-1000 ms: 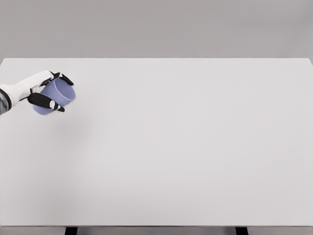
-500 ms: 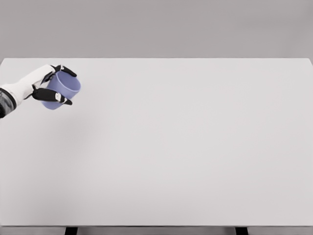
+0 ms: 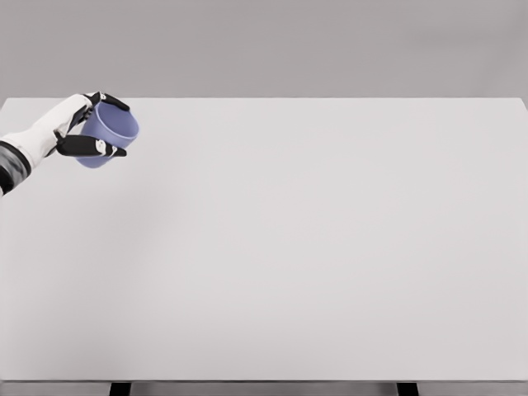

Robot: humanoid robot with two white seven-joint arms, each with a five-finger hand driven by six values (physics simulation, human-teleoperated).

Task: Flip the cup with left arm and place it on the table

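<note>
A light purple cup [image 3: 108, 134] hangs above the far left of the white table [image 3: 297, 247], tilted with its open mouth facing up and to the right. My left hand [image 3: 92, 124] is shut on it, black-tipped fingers wrapped over its top rim and across its lower side. The white forearm comes in from the left edge. The cup's base is turned toward my palm and is partly hidden. My right arm does not show.
The table's far edge [image 3: 264, 99] runs just behind the hand, and its left edge is close to my forearm. A plain grey wall stands behind.
My left hand has lifted the cup a little up and to the right, and the cup has turned so its mouth faces more upward.
</note>
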